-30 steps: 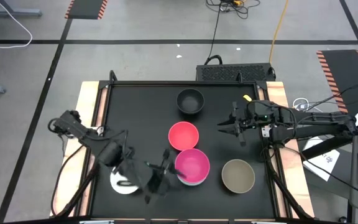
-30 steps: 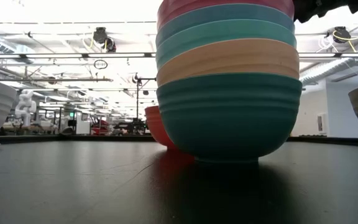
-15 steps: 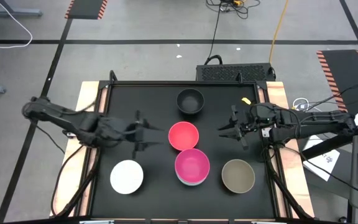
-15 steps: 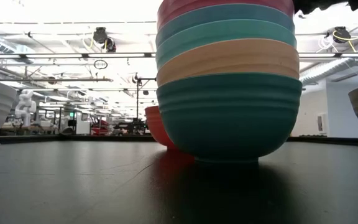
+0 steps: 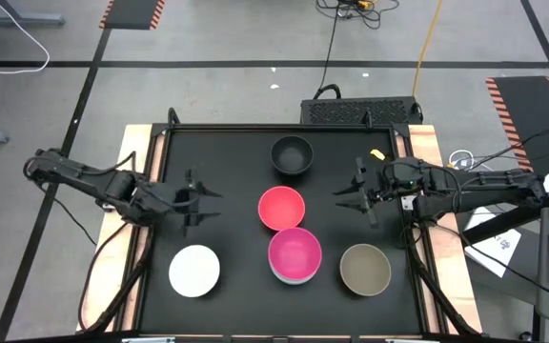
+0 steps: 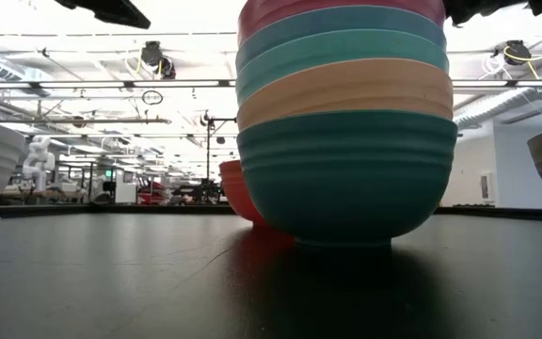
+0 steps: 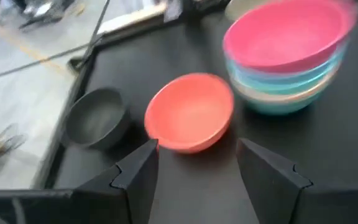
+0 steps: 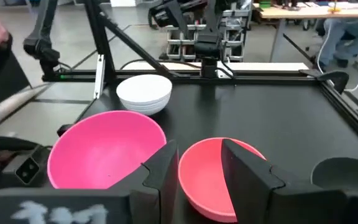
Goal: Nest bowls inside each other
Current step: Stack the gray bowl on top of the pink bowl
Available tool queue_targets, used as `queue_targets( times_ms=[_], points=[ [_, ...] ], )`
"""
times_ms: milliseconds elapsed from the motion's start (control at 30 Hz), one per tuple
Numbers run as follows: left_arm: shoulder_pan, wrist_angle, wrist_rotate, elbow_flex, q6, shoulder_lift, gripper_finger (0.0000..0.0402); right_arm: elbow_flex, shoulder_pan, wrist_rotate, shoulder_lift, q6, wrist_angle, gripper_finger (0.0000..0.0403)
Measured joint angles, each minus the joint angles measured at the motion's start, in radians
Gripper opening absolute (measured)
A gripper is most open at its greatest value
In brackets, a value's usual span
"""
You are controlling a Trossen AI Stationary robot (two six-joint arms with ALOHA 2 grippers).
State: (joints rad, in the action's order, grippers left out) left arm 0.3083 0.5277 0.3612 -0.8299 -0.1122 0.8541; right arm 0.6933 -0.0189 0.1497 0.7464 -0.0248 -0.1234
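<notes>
A stack of nested bowls (image 5: 294, 254), magenta on top, stands near the table's front; its lower layers (image 6: 346, 141) are blue, cyan, peach and green. Single bowls stand on their bases: red (image 5: 281, 208), black (image 5: 292, 154), white (image 5: 194, 270) and taupe (image 5: 365, 269). My left gripper (image 5: 198, 202) hovers open and empty left of the red bowl (image 7: 191, 121), pointing toward it. My right gripper (image 5: 346, 198) hovers open and empty right of the red bowl (image 8: 210, 174), fingers (image 8: 163, 168) pointing at it.
The black mat has a raised frame (image 5: 160, 143) and wooden side strips. A person's legs (image 8: 340, 31) show at a desk beyond the table's left side. Bare mat lies between the white bowl and my left gripper, and at the far left corner.
My left gripper has swung empty from beside the stack at the table's front toward the far edge and then left, ending left of the red bowl; the white bowl, earlier half covered by the arm, now shows whole. No bowl has moved.
</notes>
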Motion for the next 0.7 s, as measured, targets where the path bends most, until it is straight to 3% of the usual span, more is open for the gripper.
queue_targets(
  times_ms=[200,500,700],
  points=[
    [-0.001,-0.137,-0.113,0.146,-0.027,-0.151,0.0218,0.001,-0.015,-0.081,-0.012,0.084,0.004,0.0116],
    [-0.001,-0.178,-0.098,0.318,0.017,-0.252,0.0218,0.116,-0.078,-0.112,-0.1,0.108,-0.165,0.0116],
    [-0.002,-0.205,-0.093,0.378,-0.009,-0.254,0.0218,0.15,-0.078,-0.261,-0.123,0.112,-0.301,0.0116]
  ],
)
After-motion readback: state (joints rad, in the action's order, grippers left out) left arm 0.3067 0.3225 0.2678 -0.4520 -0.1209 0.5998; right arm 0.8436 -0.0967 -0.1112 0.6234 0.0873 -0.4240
